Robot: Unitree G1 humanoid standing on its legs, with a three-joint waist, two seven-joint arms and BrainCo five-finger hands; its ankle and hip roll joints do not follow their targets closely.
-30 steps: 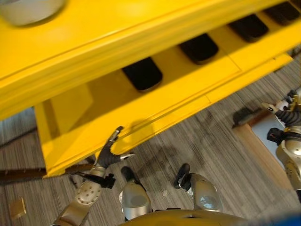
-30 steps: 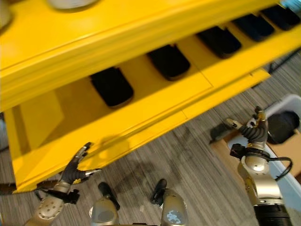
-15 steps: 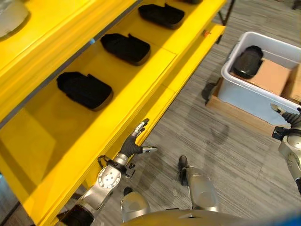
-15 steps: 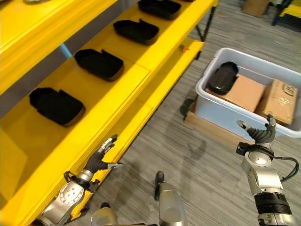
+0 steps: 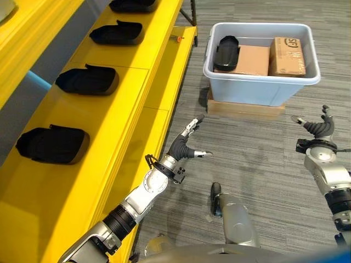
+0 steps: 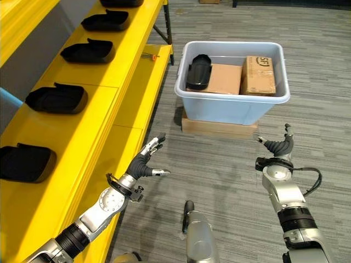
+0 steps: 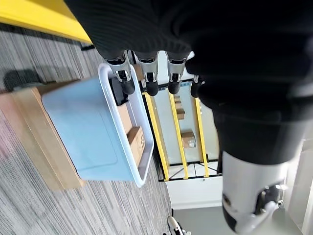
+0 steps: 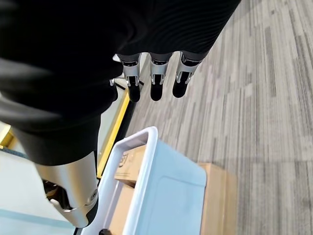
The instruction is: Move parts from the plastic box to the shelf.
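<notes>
Hands (image 6: 143, 164) (image 6: 278, 147) both spread, empty; view swung from shelf (image 5: 109, 142) to box (image 5: 258, 90), black part (image 5: 225, 52) inside next for pickup.

Yellow shelf (image 5: 137, 82) cut by edges; cardboard boxes (image 5: 271, 55) hide box floor

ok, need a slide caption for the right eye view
Both robot hands, left and right, open and empty above the floor, facing the plastic box holding one black part beside the yellow shelf.
</notes>
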